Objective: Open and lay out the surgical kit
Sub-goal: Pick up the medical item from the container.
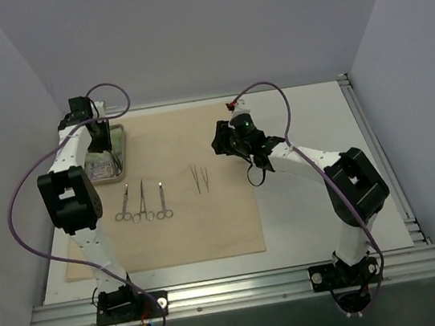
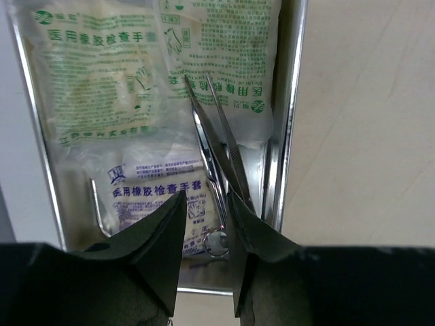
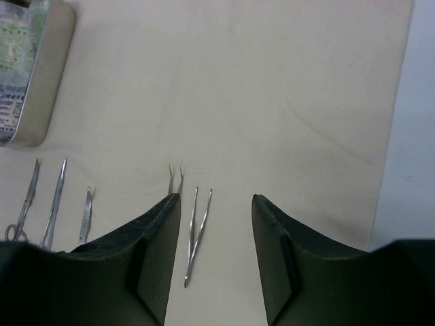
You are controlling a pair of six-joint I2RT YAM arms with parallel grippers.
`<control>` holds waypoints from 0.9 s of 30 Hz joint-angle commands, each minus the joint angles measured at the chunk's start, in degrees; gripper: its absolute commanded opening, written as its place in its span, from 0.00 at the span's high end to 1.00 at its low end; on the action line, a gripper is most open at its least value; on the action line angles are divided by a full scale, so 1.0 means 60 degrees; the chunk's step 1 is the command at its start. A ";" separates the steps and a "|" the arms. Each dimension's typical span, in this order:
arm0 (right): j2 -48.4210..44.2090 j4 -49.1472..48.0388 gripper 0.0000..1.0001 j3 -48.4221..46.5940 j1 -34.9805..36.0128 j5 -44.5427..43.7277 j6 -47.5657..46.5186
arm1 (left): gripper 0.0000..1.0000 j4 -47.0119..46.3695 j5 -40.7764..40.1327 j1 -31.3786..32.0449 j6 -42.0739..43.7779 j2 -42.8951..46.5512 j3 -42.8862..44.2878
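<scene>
While the top external view shows the beige cloth wrap [image 1: 200, 214] spread flat over the table [image 1: 331, 220], it hides what lies in the steel tray [image 1: 120, 144] at the sheet's far left corner, because the left arm covers it. The left wrist view fills that gap: two green and white packets [image 2: 95, 75] and a blue and white one lie in the tray, and a scissor-like instrument [image 2: 214, 156] rests on them beside the right wall. The left gripper [image 2: 207, 234] has its fingers on either side of that instrument's handle end; whether they clamp it cannot be told. On the sheet below the tray, the top view shows three ring-handled instruments [image 1: 143, 202] side by side, and two tweezers [image 1: 199, 178] further right. The right gripper [image 3: 216, 238] hovers over the tweezers with its fingers apart and nothing between them; one pair is partly hidden behind a finger in the right wrist view.
</scene>
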State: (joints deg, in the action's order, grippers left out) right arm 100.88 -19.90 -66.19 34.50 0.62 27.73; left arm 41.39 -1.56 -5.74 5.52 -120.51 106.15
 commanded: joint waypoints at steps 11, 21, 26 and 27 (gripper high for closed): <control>0.0838 -0.0038 0.58 -0.0599 -0.0491 0.0936 -0.0153 | 0.61 -0.0100 0.0669 -0.0055 -0.0583 -0.0849 0.0781; 0.0780 -0.0023 0.58 -0.0423 -0.0491 0.0936 -0.0021 | 0.66 -0.0189 0.0700 0.0034 -0.0583 -0.1344 0.1102; 0.0706 0.0050 0.58 -0.0408 -0.0491 0.0834 -0.0036 | 0.67 -0.0174 0.0524 0.0048 -0.0583 -0.1682 0.1424; 0.0706 0.0079 0.58 -0.0408 -0.0491 0.0819 -0.0036 | 0.67 -0.0160 0.0597 0.0048 -0.0583 -0.1813 0.1483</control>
State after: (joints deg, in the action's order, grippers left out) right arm 106.19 -19.42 -67.31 31.88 5.50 27.35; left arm 41.41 1.96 -5.65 2.52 -129.67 112.01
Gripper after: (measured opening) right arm 0.422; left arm 0.335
